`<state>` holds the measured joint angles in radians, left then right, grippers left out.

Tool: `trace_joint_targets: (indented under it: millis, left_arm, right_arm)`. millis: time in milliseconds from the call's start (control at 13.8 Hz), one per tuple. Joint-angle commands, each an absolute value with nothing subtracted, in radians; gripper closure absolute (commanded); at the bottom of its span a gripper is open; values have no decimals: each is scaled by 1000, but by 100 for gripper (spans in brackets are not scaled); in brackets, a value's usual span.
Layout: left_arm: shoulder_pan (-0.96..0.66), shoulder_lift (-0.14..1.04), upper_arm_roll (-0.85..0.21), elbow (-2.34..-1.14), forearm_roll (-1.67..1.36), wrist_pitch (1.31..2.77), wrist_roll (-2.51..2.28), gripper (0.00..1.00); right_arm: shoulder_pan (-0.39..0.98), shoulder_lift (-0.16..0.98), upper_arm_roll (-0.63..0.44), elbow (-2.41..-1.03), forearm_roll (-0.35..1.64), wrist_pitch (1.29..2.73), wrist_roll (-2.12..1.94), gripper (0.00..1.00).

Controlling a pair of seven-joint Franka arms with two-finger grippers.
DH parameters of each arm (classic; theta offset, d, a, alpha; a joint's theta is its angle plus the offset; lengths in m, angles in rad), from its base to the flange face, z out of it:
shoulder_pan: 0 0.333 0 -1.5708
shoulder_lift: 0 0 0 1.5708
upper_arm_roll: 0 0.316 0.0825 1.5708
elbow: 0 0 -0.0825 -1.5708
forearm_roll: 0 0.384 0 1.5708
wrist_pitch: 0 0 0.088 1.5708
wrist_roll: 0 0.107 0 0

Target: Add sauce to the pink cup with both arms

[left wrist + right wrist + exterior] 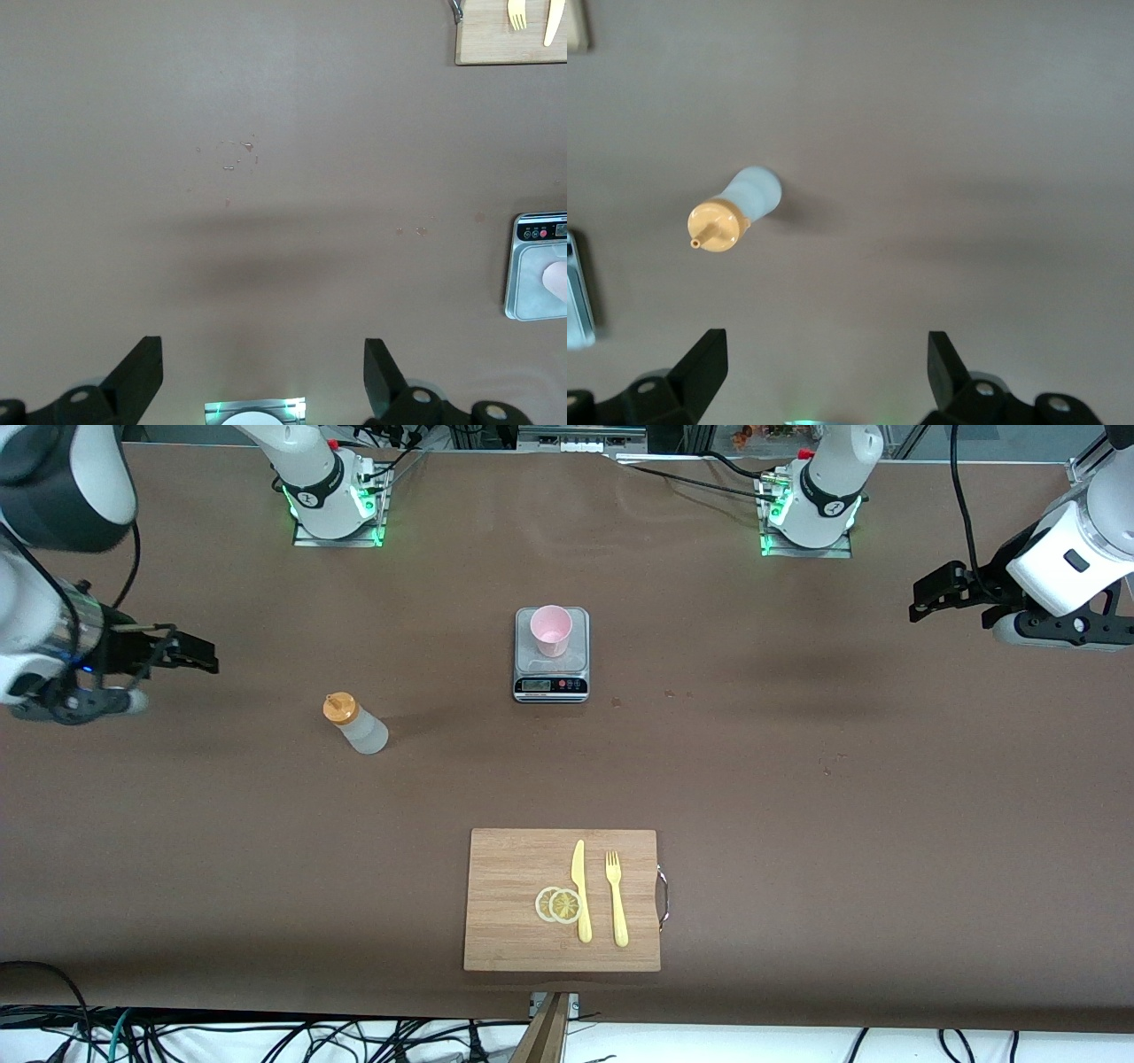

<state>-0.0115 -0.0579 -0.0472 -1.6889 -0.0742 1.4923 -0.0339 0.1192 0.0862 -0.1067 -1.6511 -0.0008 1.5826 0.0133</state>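
Front: sauce bottle [356,724] stands upright toward right arm's end, orange cap up; pink cup [551,631] on scale [551,682].

L wrist: left gripper [263,376] wide, empty, over bare table; scale's edge and cutting board's corner show.

R wrist: right gripper [827,376] wide, empty; nozzle seen from above.

High front camera facing bases; wrist cameras downward, perhaps sharing scale [537,282].

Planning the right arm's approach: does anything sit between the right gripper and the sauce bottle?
Nothing: in the front view, only bare brown tabletop separates the open right gripper from the sauce bottle; the right wrist view agrees.
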Motion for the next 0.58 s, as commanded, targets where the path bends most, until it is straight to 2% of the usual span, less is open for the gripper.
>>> trace_joint_targets:
  millis: [0, 145, 508]
  left_arm:
    - [-15, -58, -48, -1683, -60, 1486, -26, 0]
    - [-15, -58, -48, -1683, -60, 1486, -28, 0]
    - [-15, -58, -48, -1683, -60, 1486, -26, 0]
  right_arm:
    - [109, 51, -135, -1597, -12, 1522, 78, 0]
    - [107, 43, -166, -1594, -2, 1517, 46, 0]
    - [107, 38, -166, -1597, -6, 1514, 26, 0]
